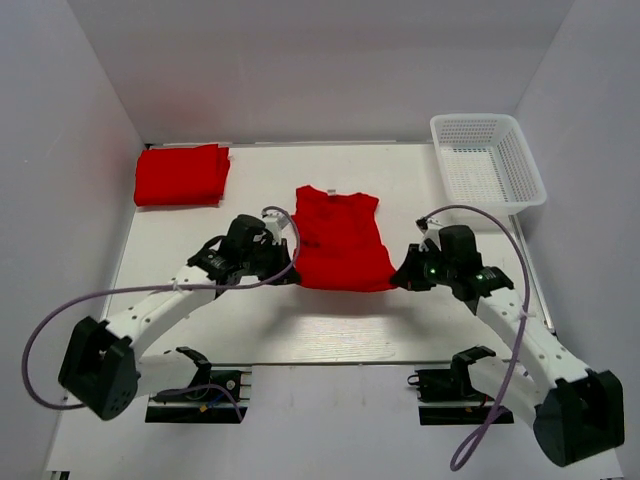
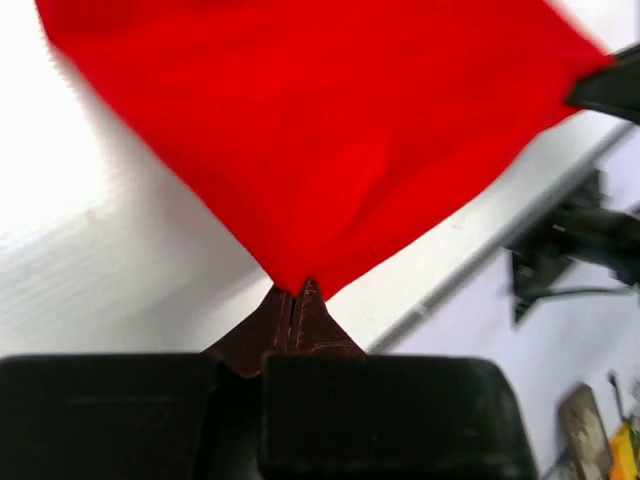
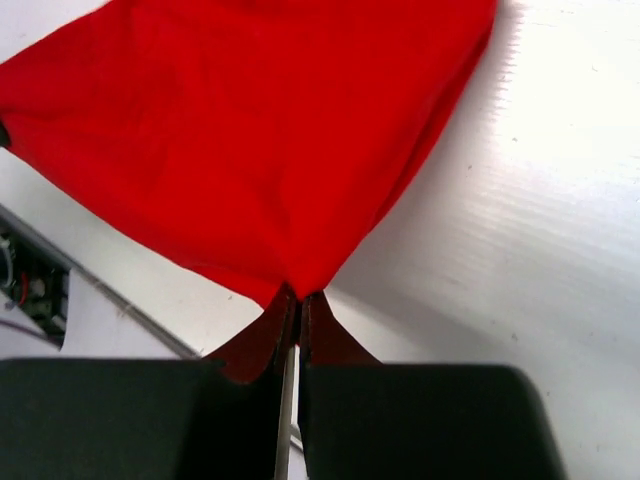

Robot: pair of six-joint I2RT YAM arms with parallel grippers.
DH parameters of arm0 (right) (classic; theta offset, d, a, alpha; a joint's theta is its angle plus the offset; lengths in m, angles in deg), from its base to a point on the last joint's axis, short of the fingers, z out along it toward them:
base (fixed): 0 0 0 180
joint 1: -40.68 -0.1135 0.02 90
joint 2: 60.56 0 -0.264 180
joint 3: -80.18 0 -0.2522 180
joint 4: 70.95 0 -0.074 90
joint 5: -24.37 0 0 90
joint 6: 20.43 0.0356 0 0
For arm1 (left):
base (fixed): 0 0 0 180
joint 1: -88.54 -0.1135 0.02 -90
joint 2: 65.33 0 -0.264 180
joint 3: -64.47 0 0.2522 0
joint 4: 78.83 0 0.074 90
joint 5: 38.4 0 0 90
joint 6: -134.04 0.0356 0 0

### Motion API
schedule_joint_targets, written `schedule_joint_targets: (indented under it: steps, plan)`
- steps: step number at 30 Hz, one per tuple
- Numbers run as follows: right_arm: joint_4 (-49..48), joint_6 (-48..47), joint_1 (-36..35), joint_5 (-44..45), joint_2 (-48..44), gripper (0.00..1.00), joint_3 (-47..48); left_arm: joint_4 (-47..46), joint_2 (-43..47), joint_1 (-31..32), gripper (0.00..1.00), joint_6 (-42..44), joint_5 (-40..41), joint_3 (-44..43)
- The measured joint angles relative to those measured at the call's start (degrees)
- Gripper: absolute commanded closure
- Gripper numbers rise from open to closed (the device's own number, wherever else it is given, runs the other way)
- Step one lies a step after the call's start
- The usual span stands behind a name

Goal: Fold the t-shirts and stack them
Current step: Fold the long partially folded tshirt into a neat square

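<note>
A red t-shirt (image 1: 338, 238) lies mid-table with its sleeves folded in and its neck toward the back. My left gripper (image 1: 288, 272) is shut on the shirt's near left hem corner (image 2: 297, 283). At the near right hem corner (image 3: 298, 290) my right gripper (image 1: 397, 277) is shut on the cloth as well. Both wrist views show the red cloth (image 2: 330, 130) spreading away from the pinched corner. A folded stack of red t-shirts (image 1: 181, 175) rests at the back left.
A white mesh basket (image 1: 488, 160) stands at the back right, beside the table's right edge. The table's near edge (image 1: 330, 364) runs just behind both arm bases. Purple cables loop from each arm.
</note>
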Motion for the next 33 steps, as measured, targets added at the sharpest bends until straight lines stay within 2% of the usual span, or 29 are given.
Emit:
schedule_joint_targets:
  steps: [4, 10, 22, 28, 33]
  plan:
    - [5.44, -1.16, 0.00, -1.07, -2.80, 1.00, 2.84, 2.19, 3.98, 0.35, 1.00, -0.61, -1.29, -1.70]
    - [7.69, -1.84, 0.07, 0.79, 3.06, 1.00, 12.11, 5.16, 0.57, 0.24, 1.00, -1.03, 4.33, -11.34]
    - [5.42, -1.20, 1.62, 7.63, 23.34, 1.00, 29.40, 11.21, -22.40, -1.88, 1.00, -2.80, 23.06, -34.84]
    - [4.33, -1.90, 3.13, 7.76, 32.72, 1.00, 37.53, 12.90, -30.60, -4.26, 1.00, -3.13, 26.25, -43.43]
    - [3.91, -2.32, 4.39, 5.55, 41.83, 1.00, 43.82, 13.25, -35.39, -6.84, 1.00, -3.26, 26.16, -46.51]
